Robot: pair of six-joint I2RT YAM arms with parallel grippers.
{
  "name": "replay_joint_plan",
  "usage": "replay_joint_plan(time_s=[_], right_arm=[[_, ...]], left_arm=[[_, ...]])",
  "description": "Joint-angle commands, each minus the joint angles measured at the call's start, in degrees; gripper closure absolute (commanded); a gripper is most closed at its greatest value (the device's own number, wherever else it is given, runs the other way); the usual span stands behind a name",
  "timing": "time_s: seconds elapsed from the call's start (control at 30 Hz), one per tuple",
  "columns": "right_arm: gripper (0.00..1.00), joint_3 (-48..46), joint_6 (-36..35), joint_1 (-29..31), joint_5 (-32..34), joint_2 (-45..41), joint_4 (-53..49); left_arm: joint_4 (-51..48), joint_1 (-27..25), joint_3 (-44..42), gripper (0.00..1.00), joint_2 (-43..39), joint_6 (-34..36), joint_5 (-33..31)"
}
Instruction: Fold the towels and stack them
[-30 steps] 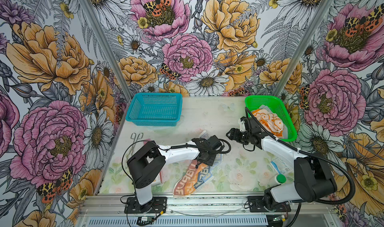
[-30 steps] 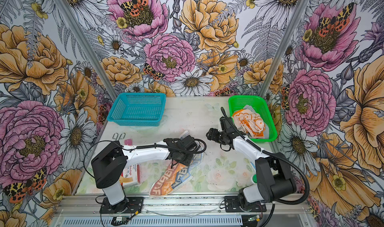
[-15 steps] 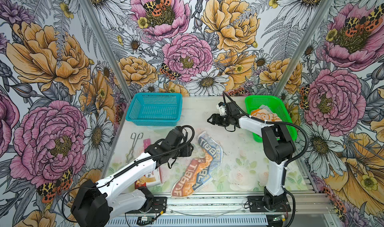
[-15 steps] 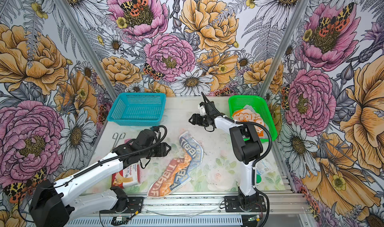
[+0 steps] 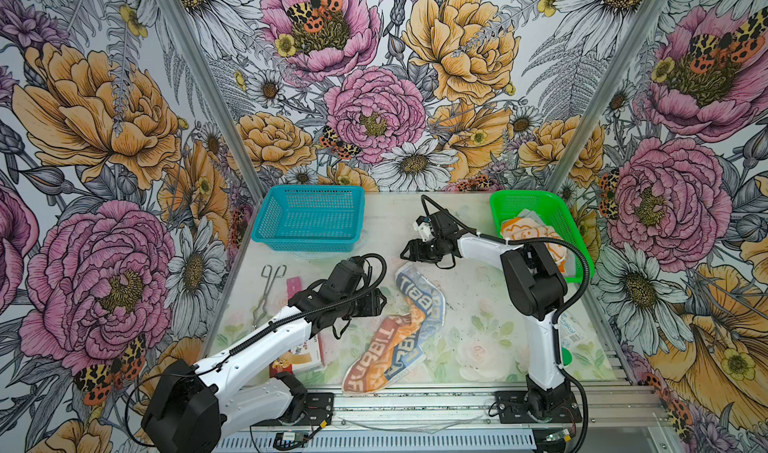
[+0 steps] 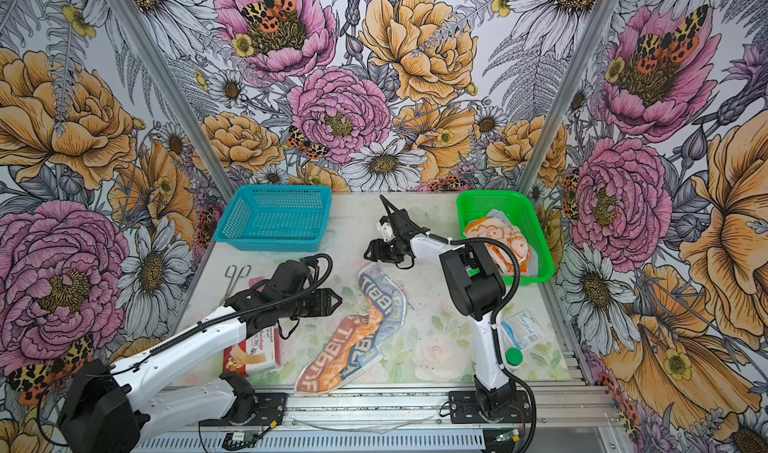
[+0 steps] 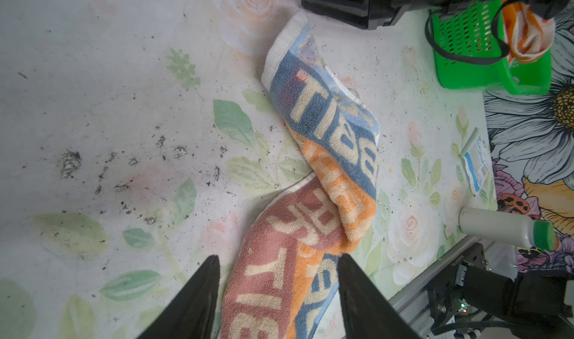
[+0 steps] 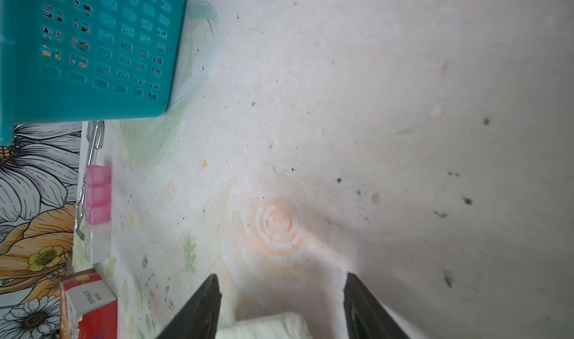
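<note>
- Nearest the front rail we see the lettered towel (image 5: 392,338) lying unfolded and twisted on the worktop (image 5: 469,305). Its near end is at the front edge and its far end reaches toward the middle, where a white underside shows at the tip.
- Left of it, the red-and-white bandage box (image 6: 253,353) lies partly under the left arm. To the right, a green-capped bottle (image 6: 514,357) and a surgical packet (image 6: 525,330) lie beside the right arm.
- The left end effector (image 5: 380,301) hovers just left of the towel's middle with its jaws well apart, holding nothing. In the left wrist view we see the towel lying below the gap between the fingers.
- Along the left edge, metal tongs (image 5: 266,295) lie just beside a pink strip (image 5: 294,284).
- The right end effector (image 5: 405,252) is just beyond the towel's far tip, also parted and holding nothing. In its wrist view, a white cloth edge shows low between the jaws.
- At the back left stands the blue basket (image 5: 305,243).
- At the back right, the green basket (image 5: 519,194) holds the crumpled orange towel (image 5: 525,237). A pale grey cloth (image 5: 527,214) shows at its far edge, though we cannot tell more about it.
</note>
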Motion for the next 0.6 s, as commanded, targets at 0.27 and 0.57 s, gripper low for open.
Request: replay_joint_plan(time_s=[0.27, 0.57], right_arm=[[0.48, -2.5, -2.1, 1.2, -0.2, -0.2, -1.6], [1.0, -2.6, -2.3, 1.4, -2.2, -2.6, -2.3]], left_arm=[[1.7, 0.0, 0.4, 0.38, -0.3, 0.1, 0.7], [1.7, -0.1, 0.2, 0.37, 0.0, 0.2, 0.3]])
